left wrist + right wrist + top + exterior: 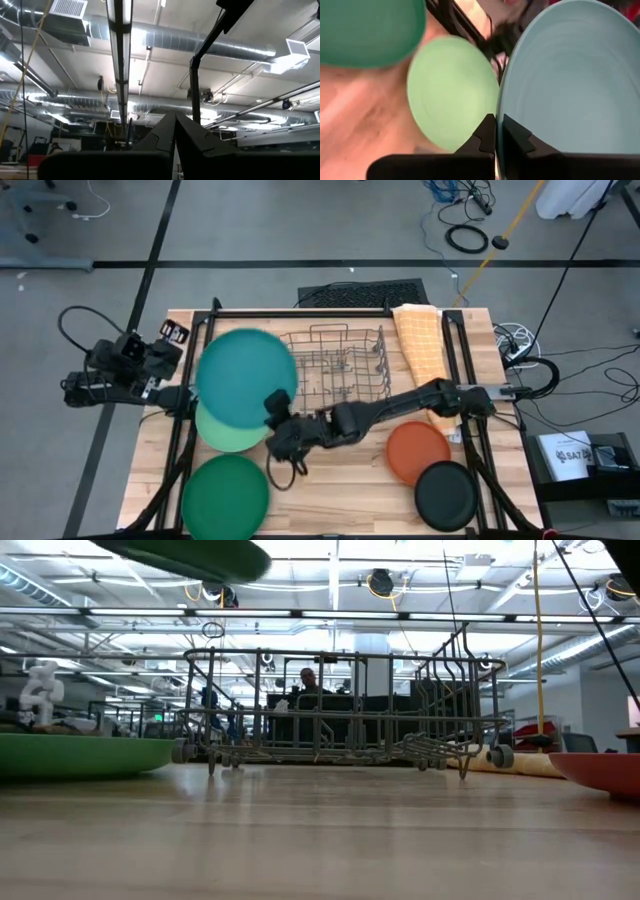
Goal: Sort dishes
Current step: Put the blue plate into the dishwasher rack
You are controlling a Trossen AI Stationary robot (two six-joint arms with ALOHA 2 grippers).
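My right gripper [275, 410] reaches across to the table's left and is shut on the teal plate [245, 377], which hangs over the light green plate [222, 438] lying flat on the table. The dark green plate [225, 495] lies at the near left. The orange plate [418, 452] and the black plate [446, 495] lie at the near right. My left gripper [175, 127] is drawn back at the table's left edge, shut, holding nothing and pointing up at the ceiling. My right gripper pinches the teal plate's rim [501, 107] between its two fingers, at the plate's near right edge. The fingers come from the table's right, slanting down. The plate is lifted clear of the table and a little tilted, above the light green plate [450, 90].
A grey wire rack [340, 365] stands at the middle of the table's far side, with an orange checked cloth [425, 350] to its right. Bare wood lies in front of the rack. A person sits in the room behind the rack [310, 680].
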